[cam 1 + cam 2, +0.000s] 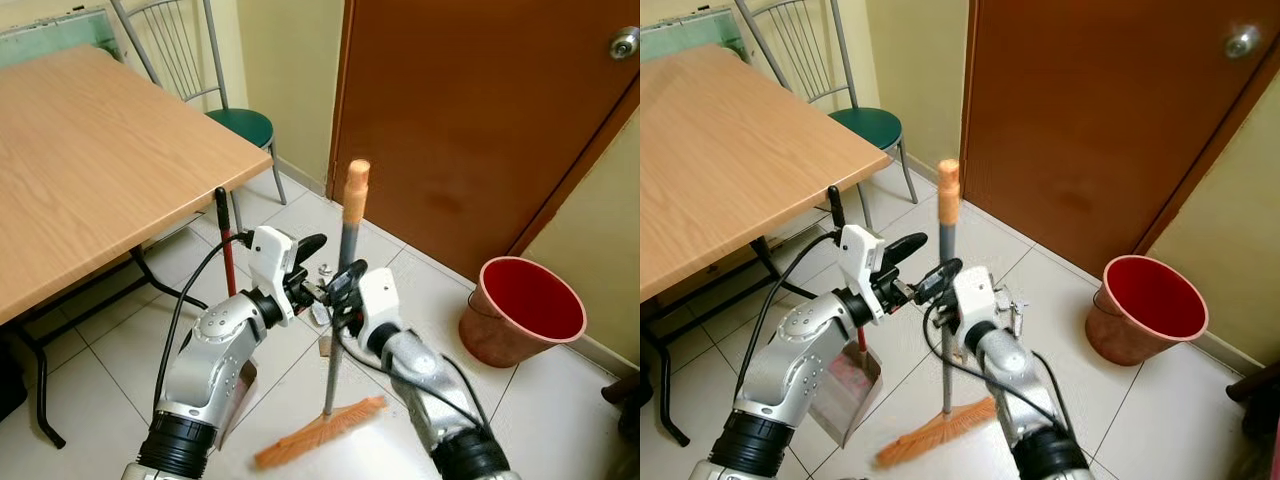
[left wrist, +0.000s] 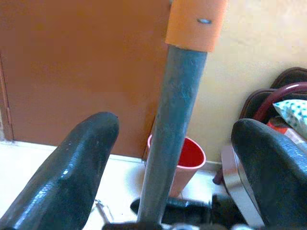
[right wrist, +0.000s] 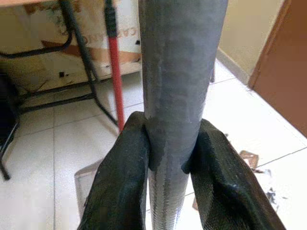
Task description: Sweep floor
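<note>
Right hand [image 1: 345, 292] clenched around the grey broom handle [image 1: 344, 260], fingers [image 3: 125, 177] pressed on both sides. Left hand [image 1: 312, 262] spread wide beside the same handle, not touching it (shaft standing between its fingers in the left wrist view). Broom upright, orange bristle head [image 1: 320, 432] down on the tiled floor [image 1: 560, 410]. Scraps of debris [image 1: 322, 312] just behind the handle; dustpan [image 1: 845, 385] with red stick close on the left, by the table [image 1: 90, 150]. Red bucket [image 1: 522, 310] near the door [image 1: 470, 110]. Broom apparently still being brought to the open left hand; next, probably closing the left hand on the handle.
</note>
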Robot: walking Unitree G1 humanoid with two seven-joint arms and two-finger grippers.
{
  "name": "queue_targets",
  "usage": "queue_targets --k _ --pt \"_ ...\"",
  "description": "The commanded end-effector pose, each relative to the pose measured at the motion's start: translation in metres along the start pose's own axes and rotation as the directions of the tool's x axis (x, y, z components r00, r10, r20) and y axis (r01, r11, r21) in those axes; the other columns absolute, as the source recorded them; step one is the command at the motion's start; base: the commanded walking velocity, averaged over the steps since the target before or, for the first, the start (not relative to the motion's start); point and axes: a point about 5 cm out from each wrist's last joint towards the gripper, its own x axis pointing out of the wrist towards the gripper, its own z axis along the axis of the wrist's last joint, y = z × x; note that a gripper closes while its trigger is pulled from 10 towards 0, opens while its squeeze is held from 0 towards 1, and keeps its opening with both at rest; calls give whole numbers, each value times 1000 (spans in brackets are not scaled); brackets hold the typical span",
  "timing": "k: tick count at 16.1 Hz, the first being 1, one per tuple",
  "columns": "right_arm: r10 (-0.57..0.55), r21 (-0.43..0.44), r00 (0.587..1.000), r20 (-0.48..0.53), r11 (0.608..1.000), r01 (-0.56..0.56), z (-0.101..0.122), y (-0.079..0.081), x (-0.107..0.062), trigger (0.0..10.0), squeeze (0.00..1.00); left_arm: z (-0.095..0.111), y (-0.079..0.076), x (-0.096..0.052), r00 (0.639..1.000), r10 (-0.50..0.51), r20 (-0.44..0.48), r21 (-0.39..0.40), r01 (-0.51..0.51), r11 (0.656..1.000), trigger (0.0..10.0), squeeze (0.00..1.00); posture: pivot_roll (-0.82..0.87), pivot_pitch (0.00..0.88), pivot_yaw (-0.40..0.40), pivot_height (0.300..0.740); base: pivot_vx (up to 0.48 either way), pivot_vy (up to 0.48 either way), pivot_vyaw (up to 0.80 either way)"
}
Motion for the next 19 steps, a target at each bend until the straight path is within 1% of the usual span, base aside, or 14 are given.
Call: queue_targets --k 1,4,5,6,8,11,12,14,15,17,19 --pt "37 -33 997 63 999 -35 13 8 3 745 0 1 -2 4 999 -33 -18 8 33 999 10000 1000 74 69 -9 740 0 0 0" --pt "66 -31 997 49 997 -65 9 13 3 549 0 2 -3 8 999 -48 -22 25 48 999 10000 1000 74 67 -9 740 0 0 0" --pt "90 -36 995 46 995 -88 8 17 3 431 0 2 -2 10 998 -48 -26 28 49 998 10000 376 74 66 -9 740 0 0 0" --pt "115 -53 992 46 992 -112 8 21 2 510 0 0 -2 11 998 -56 -40 37 58 998 10000 0 71 64 -8 740 0 0 0" --pt "139 -57 989 45 989 -136 8 24 2 471 0 -3 -2 12 997 -62 -53 42 64 997 10000 0 71 64 -8 740 0 0 0" --pt "202 -78 979 12 977 -201 2 31 0 824 0 -6 1 17 995 -53 -79 58 58 997 10000 0 68 65 -7 740 0 0 0" --pt "203 -77 979 3 976 -202 0 31 0 902 0 -6 1 19 995 -54 -79 60 59 997 10000 0 68 65 -7 740 0 0 0" --pt "207 -96 978 -11 974 -207 -4 31 0 1098 0 -5 2 24 995 -56 -87 96 64 993 10000 0 71 66 -10 740 0 0 0" --pt "205 -103 979 -18 973 -206 -5 32 0 1255 0 -6 5 26 995 -37 -89 117 47 992 10000 0 73 66 -12 740 0 0 0" --pt "200 -106 980 -25 974 -201 -6 31 0 1529 0 -11 10 24 995 -11 -100 165 28 986 10000 0 72 65 -11 740 0 0 0" --pt "187 -107 982 -31 976 -190 -7 30 0 1686 0 -12 13 24 996 4 -92 182 12 983 10000 0 72 65 -11 740 0 0 0"
